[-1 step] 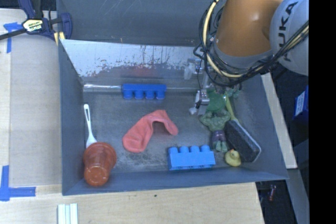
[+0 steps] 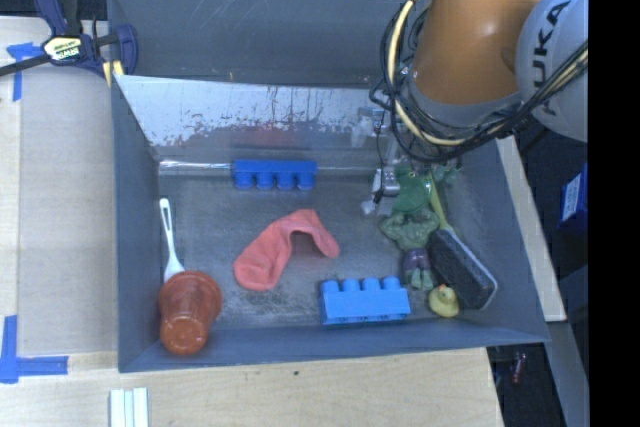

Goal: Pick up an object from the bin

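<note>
In the camera view the pincer [image 2: 388, 183] hangs low at the right end of the grey bin [image 2: 135, 215], over a green soft toy [image 2: 408, 220]. That toy is nearest it and so the likeliest pick. The arm's orange cover [image 2: 470, 25] hides the pincer from above, so I cannot tell whether it is open or grips anything. Just past the toy lie a black case [image 2: 465, 273] and a small yellow thing [image 2: 443, 301]. To the pincer's left are a pink cloth [image 2: 280, 250], two blue blocks [image 2: 365, 300] and, well apart, an orange cup [image 2: 188, 313].
</note>
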